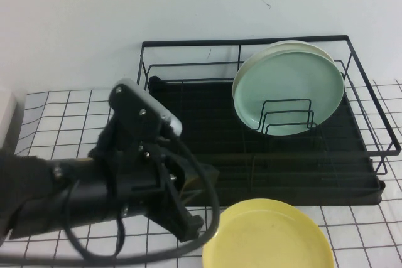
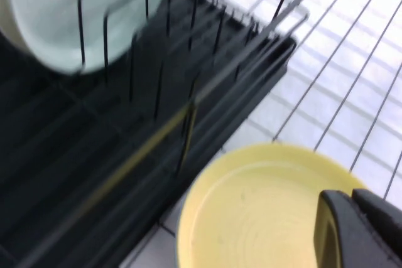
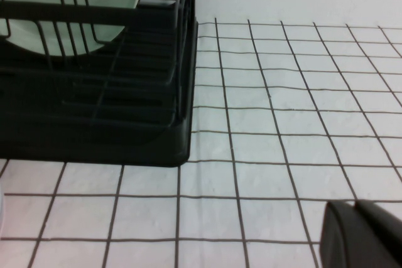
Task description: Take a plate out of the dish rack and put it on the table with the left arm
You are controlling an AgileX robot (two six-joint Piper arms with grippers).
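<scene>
The yellow plate (image 1: 270,236) lies on the table (image 1: 56,123) near the dish rack (image 1: 264,155); left gripper (image 1: 188,221) well above it, finger state unclear; retreat gently; right gripper (image 3: 364,233) low right, fingers untellable.

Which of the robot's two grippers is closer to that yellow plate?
Left. The left gripper is in the air above the yellow plate, in front of the dish rack. The right gripper is over bare table, plate unseen.

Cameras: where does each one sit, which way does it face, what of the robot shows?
High view: raised on the robot's side, angled down at the table; left arm shows, left gripper above the yellow plate.
Left wrist view: faces plate and dish rack; a fingertip shows.
Right wrist view: low, faces the rack's corner; right gripper at the edge.
Shared: rack, green plates.
</scene>
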